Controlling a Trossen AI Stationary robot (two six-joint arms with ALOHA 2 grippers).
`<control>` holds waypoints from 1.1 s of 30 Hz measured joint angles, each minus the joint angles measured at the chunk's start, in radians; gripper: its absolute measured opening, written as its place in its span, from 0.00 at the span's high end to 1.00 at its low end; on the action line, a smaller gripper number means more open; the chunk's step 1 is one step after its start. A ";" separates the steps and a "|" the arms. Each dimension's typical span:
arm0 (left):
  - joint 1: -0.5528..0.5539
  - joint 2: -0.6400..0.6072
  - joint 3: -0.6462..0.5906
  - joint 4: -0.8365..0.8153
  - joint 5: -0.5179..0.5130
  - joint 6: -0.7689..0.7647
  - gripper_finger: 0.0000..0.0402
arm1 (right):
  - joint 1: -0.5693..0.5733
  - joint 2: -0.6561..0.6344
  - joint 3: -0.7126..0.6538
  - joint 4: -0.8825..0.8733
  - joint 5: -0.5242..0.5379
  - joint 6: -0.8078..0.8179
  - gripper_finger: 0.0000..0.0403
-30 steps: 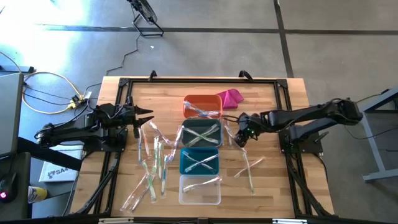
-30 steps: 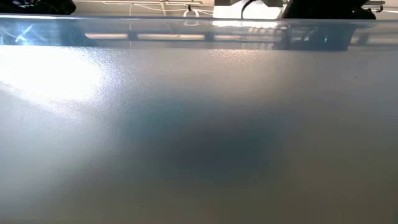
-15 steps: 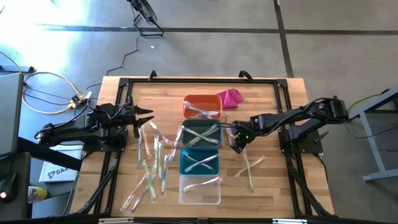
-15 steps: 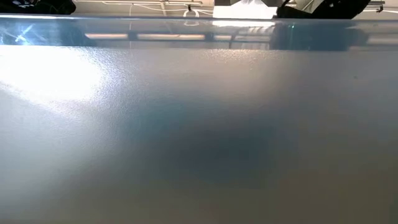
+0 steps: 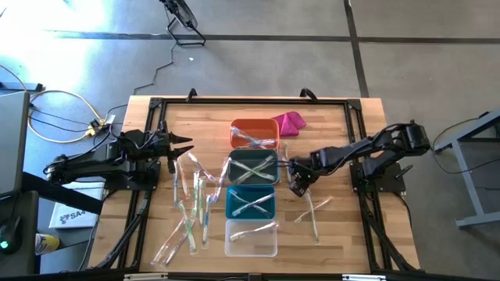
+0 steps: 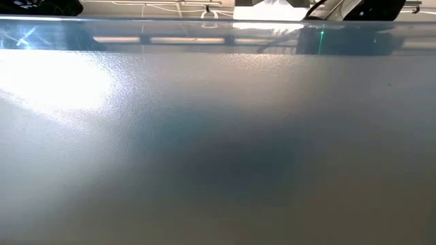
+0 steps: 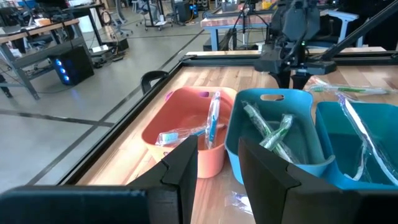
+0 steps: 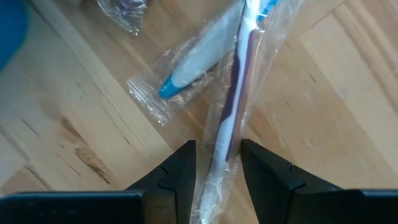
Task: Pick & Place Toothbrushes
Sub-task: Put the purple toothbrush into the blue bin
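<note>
while left gripper [image 5: 184, 146] is parked apart at table's [image 5: 344, 226] left edge, right gripper [image 8: 214, 163] is lowered beside bins [image 5: 251, 186], fingers apart around wrapped toothbrush [image 8: 233, 106] lying on wood.

No legible text, label, brand or number anywhere, except large letters starting "SA" on the white box beside the table.

The table [image 5: 344, 234] is pale wood with visible grain, smooth and lightly sheened. The toothbrushes [image 8: 233, 93] lie in clear, glossy, crinkled plastic wrappers. The orange bin [image 7: 180, 134] and grey bin [image 7: 298, 149] look like smooth matt plastic. The magenta lump [image 5: 290, 122] looks like soft cloth. The fingers [image 8: 180, 174] are dark matt plastic.
</note>
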 joint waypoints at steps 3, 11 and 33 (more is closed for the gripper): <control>0.000 0.000 0.000 0.000 0.000 0.000 0.72 | 0.011 0.000 0.000 0.001 0.028 0.002 0.70; 0.000 0.000 0.000 0.000 0.000 -0.001 0.72 | 0.015 -0.002 -0.001 0.002 0.040 0.001 0.73; 0.000 0.000 0.000 0.000 0.000 -0.001 0.72 | 0.014 -0.003 -0.002 0.000 0.031 -0.001 0.93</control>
